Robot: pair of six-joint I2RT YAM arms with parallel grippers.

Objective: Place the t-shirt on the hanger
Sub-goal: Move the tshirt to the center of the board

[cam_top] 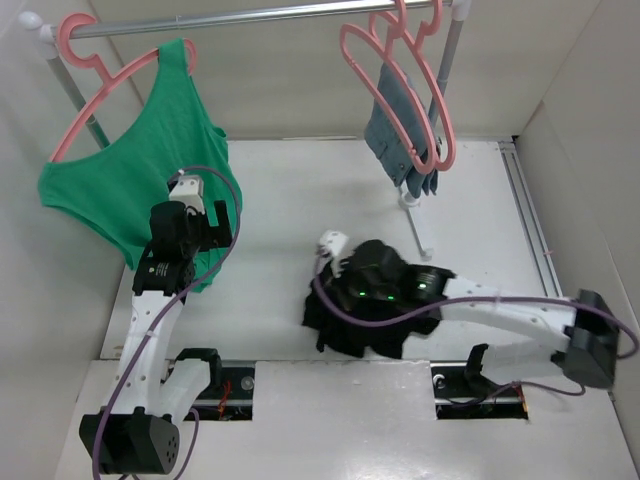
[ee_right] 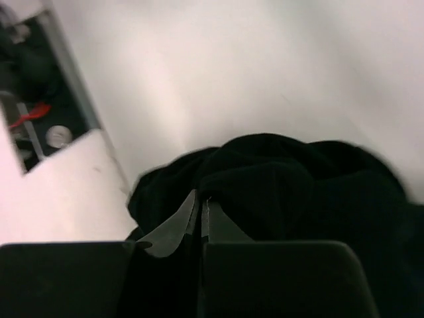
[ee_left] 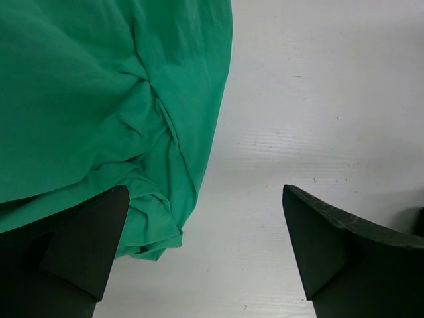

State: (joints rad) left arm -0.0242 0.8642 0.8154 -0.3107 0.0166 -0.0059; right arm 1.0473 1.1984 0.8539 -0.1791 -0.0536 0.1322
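Note:
The black t-shirt (cam_top: 365, 325) hangs crumpled over the white table, right of centre. My right gripper (cam_top: 345, 272) sits on its upper edge, and in the right wrist view this gripper (ee_right: 201, 199) is shut, pinching a fold of the t-shirt (ee_right: 298, 179). The hanger (cam_top: 350, 50), thin and pink, hangs from the rail at the upper right, close against a second pink one. My left gripper (cam_top: 192, 212) hovers at the left, over the hem of the green top. It stands open (ee_left: 205, 192) with part of the hem and bare table between its fingers.
A green tank top (cam_top: 150, 160) hangs on a pink hanger (cam_top: 85, 55) at the left of the rail (cam_top: 250, 15), its hem bunched by my left finger (ee_left: 86, 245). A grey-blue garment (cam_top: 400, 130) hangs at the right. White walls enclose the table.

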